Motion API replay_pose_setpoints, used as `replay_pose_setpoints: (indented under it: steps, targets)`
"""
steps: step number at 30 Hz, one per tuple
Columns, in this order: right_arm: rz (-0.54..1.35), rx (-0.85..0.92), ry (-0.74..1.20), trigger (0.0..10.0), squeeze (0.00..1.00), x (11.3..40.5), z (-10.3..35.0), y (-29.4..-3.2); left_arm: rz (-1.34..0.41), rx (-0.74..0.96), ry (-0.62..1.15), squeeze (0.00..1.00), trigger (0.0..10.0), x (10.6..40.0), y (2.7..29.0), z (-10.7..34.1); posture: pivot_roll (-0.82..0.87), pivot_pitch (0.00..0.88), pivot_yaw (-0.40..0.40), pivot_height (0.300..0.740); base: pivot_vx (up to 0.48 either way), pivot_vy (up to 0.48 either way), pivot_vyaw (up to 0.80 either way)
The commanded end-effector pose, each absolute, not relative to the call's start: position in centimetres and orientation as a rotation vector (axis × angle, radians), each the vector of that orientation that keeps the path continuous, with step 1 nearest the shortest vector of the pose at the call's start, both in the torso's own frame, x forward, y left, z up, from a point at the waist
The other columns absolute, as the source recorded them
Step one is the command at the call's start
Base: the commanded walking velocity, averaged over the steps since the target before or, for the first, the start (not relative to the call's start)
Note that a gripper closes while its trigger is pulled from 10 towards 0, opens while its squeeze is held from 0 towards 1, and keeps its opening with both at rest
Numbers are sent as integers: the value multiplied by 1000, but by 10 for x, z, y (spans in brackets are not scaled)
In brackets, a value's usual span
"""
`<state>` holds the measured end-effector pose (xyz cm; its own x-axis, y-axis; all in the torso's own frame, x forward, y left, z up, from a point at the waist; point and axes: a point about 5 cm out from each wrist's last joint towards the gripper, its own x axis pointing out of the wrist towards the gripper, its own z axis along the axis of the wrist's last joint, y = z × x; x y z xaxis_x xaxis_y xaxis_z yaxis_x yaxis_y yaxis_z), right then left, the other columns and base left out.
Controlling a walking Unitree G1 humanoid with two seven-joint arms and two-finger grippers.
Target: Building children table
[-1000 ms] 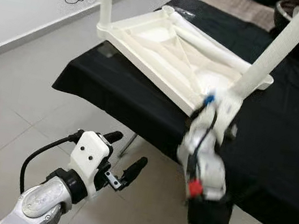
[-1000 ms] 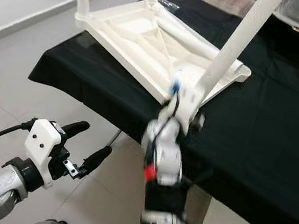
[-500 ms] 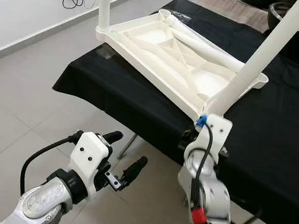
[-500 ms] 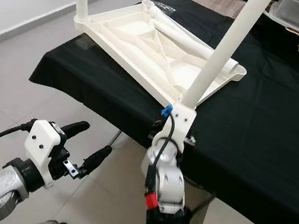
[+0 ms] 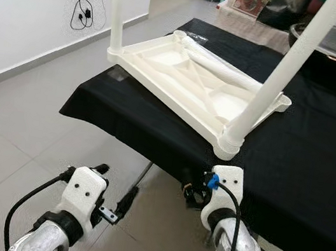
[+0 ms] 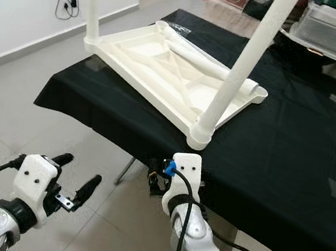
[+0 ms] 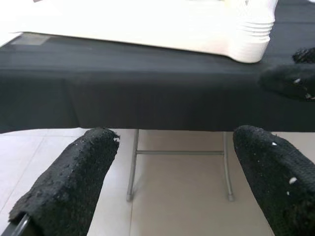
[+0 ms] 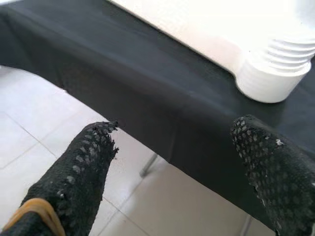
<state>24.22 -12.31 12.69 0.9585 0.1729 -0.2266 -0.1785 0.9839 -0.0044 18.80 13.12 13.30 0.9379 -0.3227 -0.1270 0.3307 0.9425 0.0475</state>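
left eye view shows the right hand has let go of the near leg, dropped below the counter edge, fingers apart and empty like the left hand, suggesting that leg is seated in the upside-down tabletop.

The children table top looks like white plastic, smooth with a soft shine, and its legs are the same plastic, with ribbed rings at the socket. It lies on a black cloth, matt and a little wrinkled. Under the cloth, thin grey metal legs are visible. The floor is of pale, slightly glossy tiles. The fingers of the left gripper are black, rough and grainy; the fingers of the right gripper have a dimpled texture.
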Motion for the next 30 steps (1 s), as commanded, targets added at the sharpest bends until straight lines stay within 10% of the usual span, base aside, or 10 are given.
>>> replay_pose_setpoints:
  steps: [1, 16, 30]
  targets:
    - [188, -48, 204, 10000, 0, 238, 128, -125, -324, 67, 130, 0, 10000, 187, 130, 130, 98, 44, -88, 740, 0, 0, -800]
    - [306, -66, 244, 10000, 0, 231, 109, -114, -299, 59, 171, 0, 10000, 194, 122, 118, 96, 25, -89, 740, 0, 0, -795]
    - [311, -102, 111, 10000, 0, 253, 111, -129, -243, 109, 183, 0, 10000, 209, 129, 102, 86, 0, -111, 740, 0, 269, 0]
